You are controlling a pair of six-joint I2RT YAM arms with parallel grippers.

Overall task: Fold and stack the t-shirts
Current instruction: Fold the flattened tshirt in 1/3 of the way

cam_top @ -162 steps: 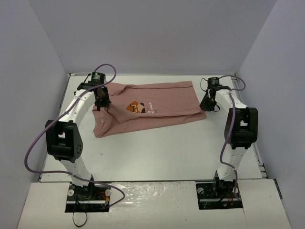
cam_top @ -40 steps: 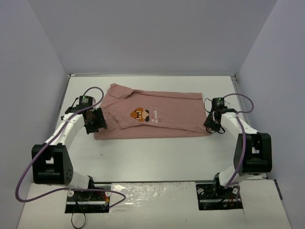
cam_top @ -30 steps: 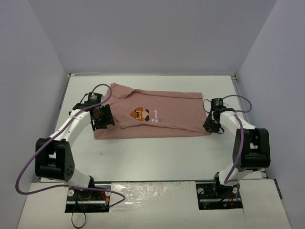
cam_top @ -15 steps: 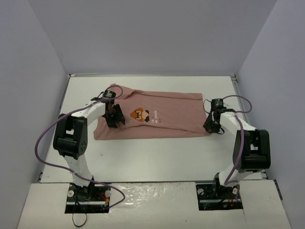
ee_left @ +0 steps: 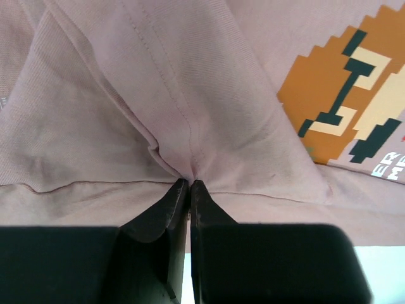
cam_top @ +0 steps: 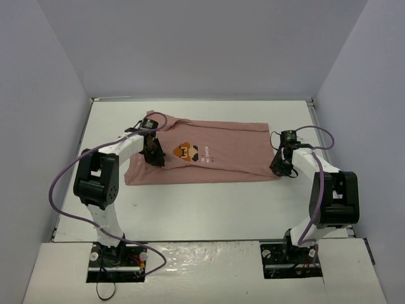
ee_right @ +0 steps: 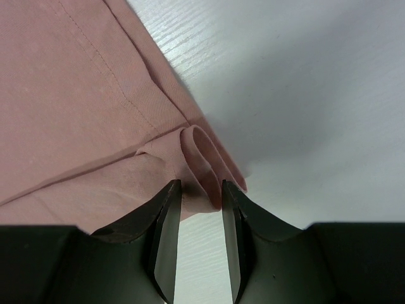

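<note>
Pinching t-shirt, left claw clamped tight, right claw open around hem fold

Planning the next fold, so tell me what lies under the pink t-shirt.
Only the white table shows around the t-shirt; its folded layers hide whatever lies directly beneath.
</note>
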